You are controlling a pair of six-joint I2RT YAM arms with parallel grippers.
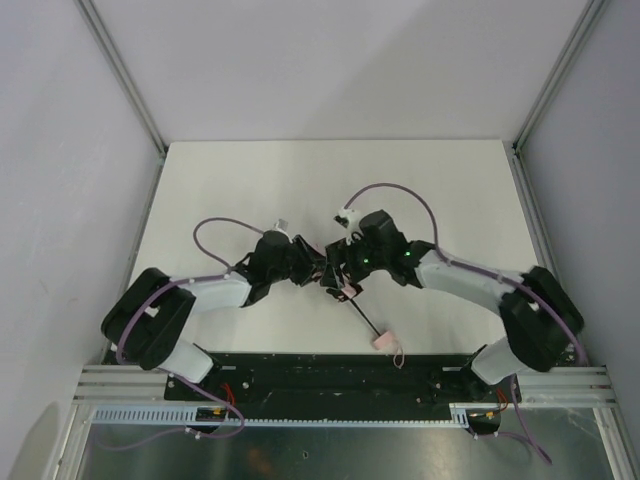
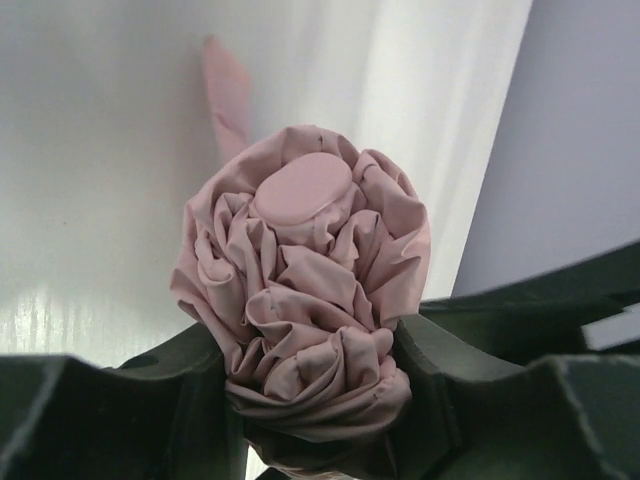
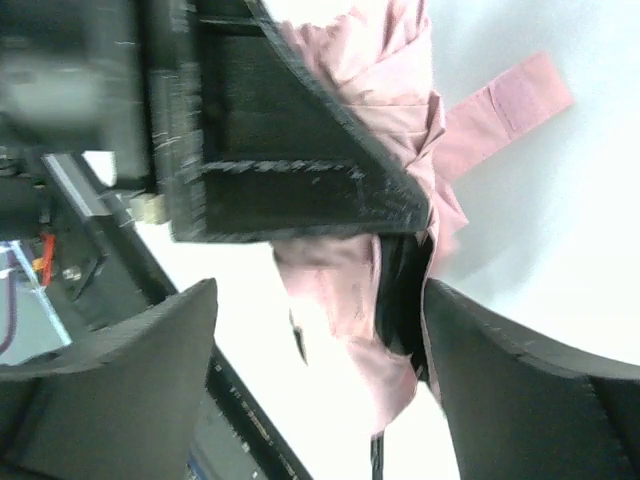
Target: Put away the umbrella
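Umbrella (image 2: 300, 290) mid-desk (image 1: 250, 180): my left claw (image 2: 312, 345) pinches the bunched canopy, right claw (image 3: 318, 300) gapes loosely around it, shaft runs to the near edge, handle (image 1: 383, 341) nearer my right arm.

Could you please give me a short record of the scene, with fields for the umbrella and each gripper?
umbrella: pale pink, bunched up, not yet put away
shaft: thin, black, runs to the pink handle on the white table
left gripper: closed on the umbrella, both fingers touching it
right gripper: open, beside the umbrella
closure strap: unfastened, sticking out from the bundle
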